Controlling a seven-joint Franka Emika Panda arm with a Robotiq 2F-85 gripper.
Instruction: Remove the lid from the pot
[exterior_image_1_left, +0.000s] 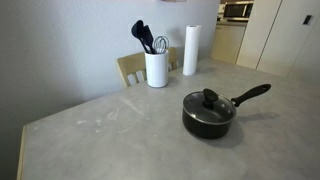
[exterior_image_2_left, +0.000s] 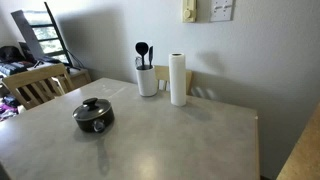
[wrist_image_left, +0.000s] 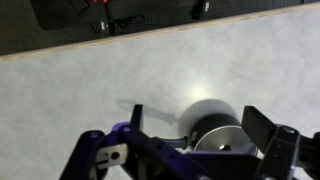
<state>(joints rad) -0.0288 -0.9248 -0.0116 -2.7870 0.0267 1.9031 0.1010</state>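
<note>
**Lidded pot sitting on the counter, open end effector not yet at the knob**

A small black pot (exterior_image_1_left: 208, 122) is sitting on a pale grey counter (exterior_image_1_left: 90, 135). Its clear glass lid (exterior_image_1_left: 200, 104) is resting flat on the rim, closing it completely. The lid's black knob (exterior_image_1_left: 209, 96) is pointing straight up, and the pot's long straight handle (exterior_image_1_left: 252, 94) is reaching out to one side. Well apart from the pot, near the wall, a white utensil holder (exterior_image_1_left: 156, 69) and a paper towel roll (exterior_image_1_left: 191, 50) are standing upright, just beside each other.

No arm is showing in either exterior view. In the wrist view, the end effector (wrist_image_left: 193, 112) is looking down at the counter and the pot. Its fingers (wrist_image_left: 136, 112) are spread wide and are holding nothing. The pot is appearing at the bottom of that view.

The step in hand is probably the approach. To do it well, the end effector should be centring directly above the knob. It should come down vertically and close only on the knob. A straight upward lift, until the metal rim is clearing the pot, would avoid dragging the pot or tilting the glass.
</note>
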